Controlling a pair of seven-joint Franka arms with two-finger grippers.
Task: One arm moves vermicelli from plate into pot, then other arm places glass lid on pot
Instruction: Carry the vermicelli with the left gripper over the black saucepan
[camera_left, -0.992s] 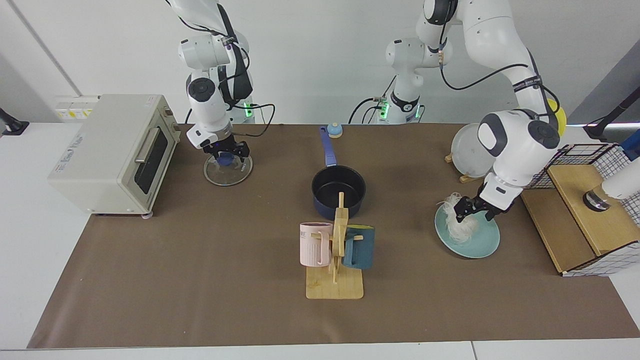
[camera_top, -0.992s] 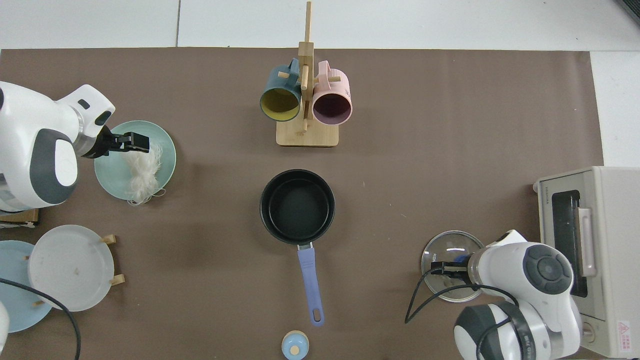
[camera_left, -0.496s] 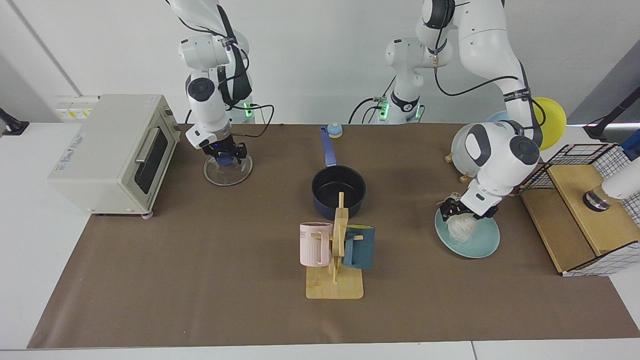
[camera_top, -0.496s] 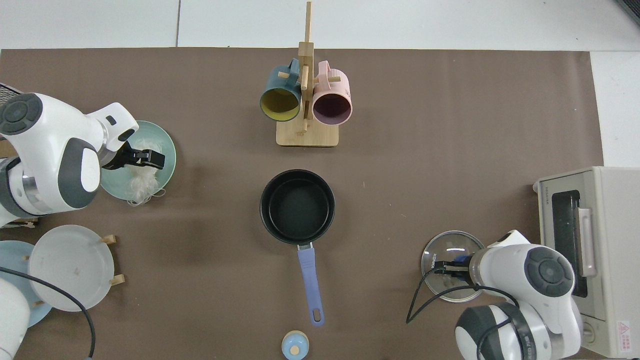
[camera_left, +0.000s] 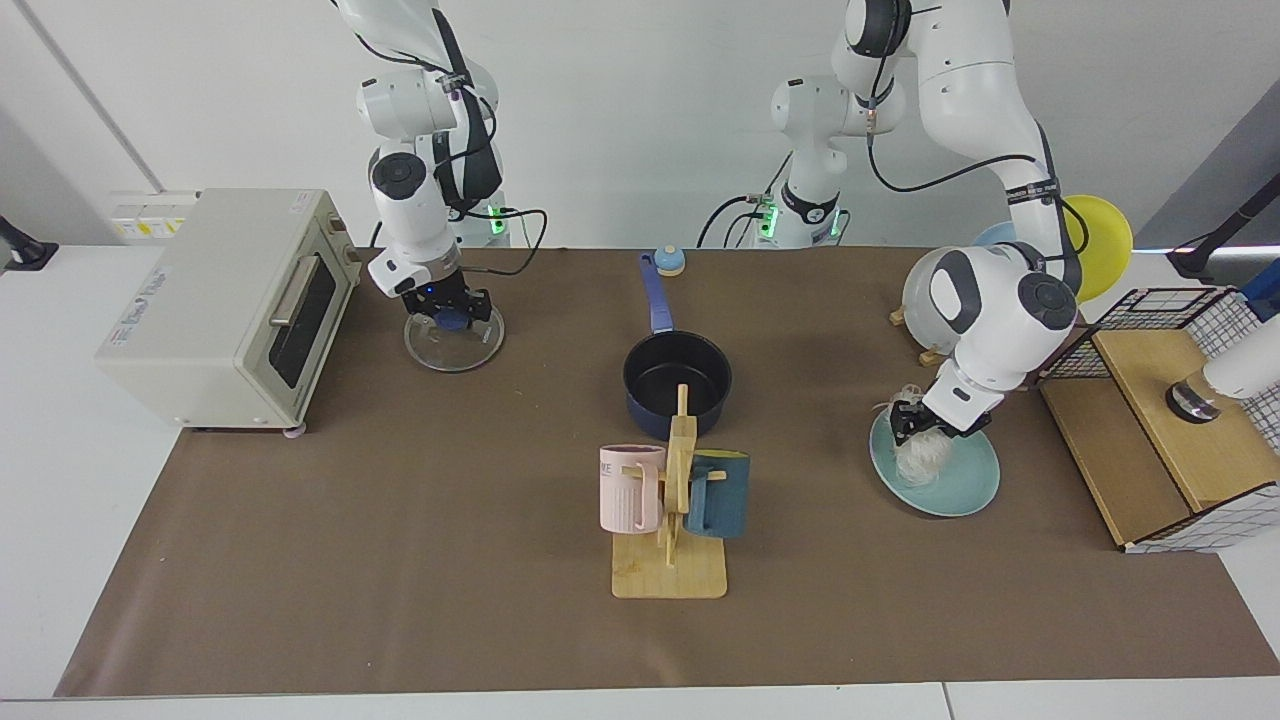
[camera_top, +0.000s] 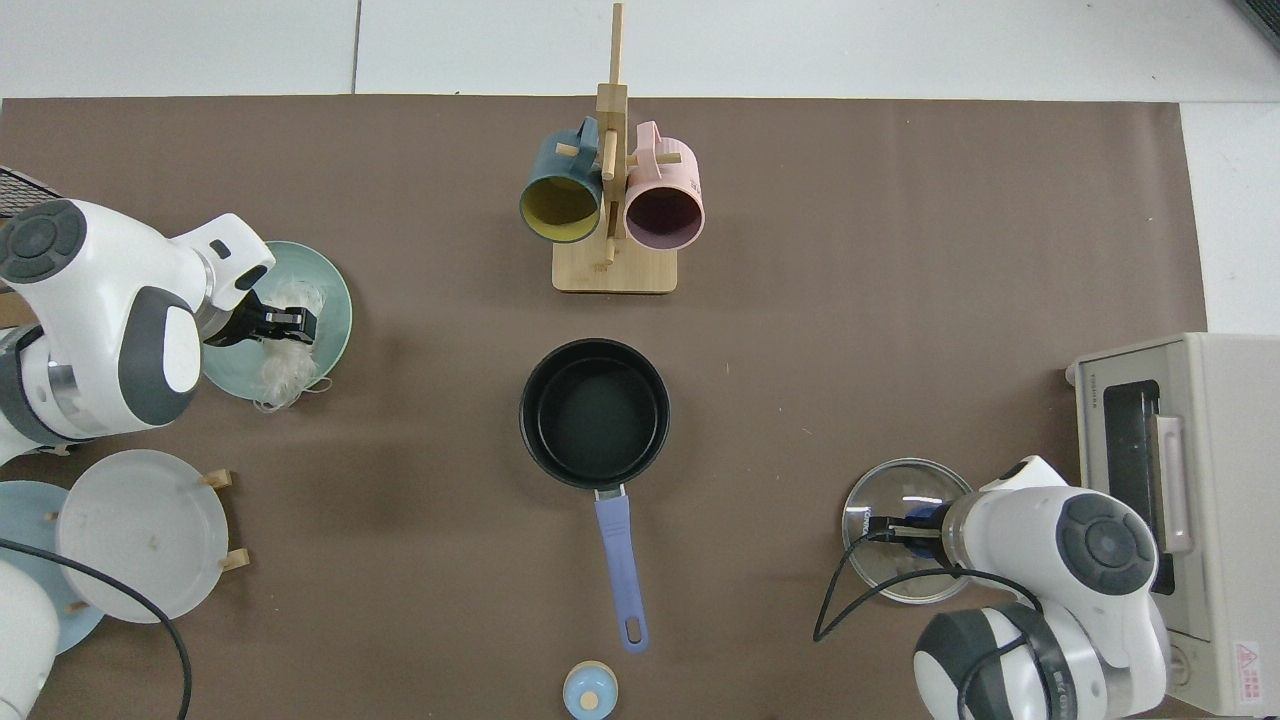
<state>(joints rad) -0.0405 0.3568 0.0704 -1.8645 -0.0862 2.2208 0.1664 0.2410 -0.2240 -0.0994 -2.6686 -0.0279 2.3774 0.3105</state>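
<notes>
The teal plate (camera_left: 968, 482) (camera_top: 338, 296) lies at the right of the facing view with the white vermicelli (camera_left: 918, 462) (camera_top: 277, 376) on it. A few strands trail over its rim. My left gripper (camera_left: 922, 428) (camera_top: 295, 323) is low over the plate, closing on the top of the clump. At the mat's centre the navy pot (camera_left: 677, 408) (camera_top: 595, 412) sits empty, its blue handle (camera_left: 655, 296) pointing toward the arms' bases. Beside the toaster oven lies the glass lid (camera_left: 450, 352) (camera_top: 900, 578). My right gripper (camera_left: 452, 308) (camera_top: 885, 532) is closing on its blue knob.
A wooden mug rack (camera_left: 668, 565) holding a pink and a dark teal mug stands just in front of the pot. A toaster oven (camera_left: 225, 305) is at the left. Grey (camera_left: 925, 295), light blue and yellow plates (camera_left: 1105, 232) and a wire basket (camera_left: 1175, 420) crowd the right side.
My left gripper dropped from above the plate into the vermicelli and began closing on it. My right arm shifted only slightly at the lid's knob.
</notes>
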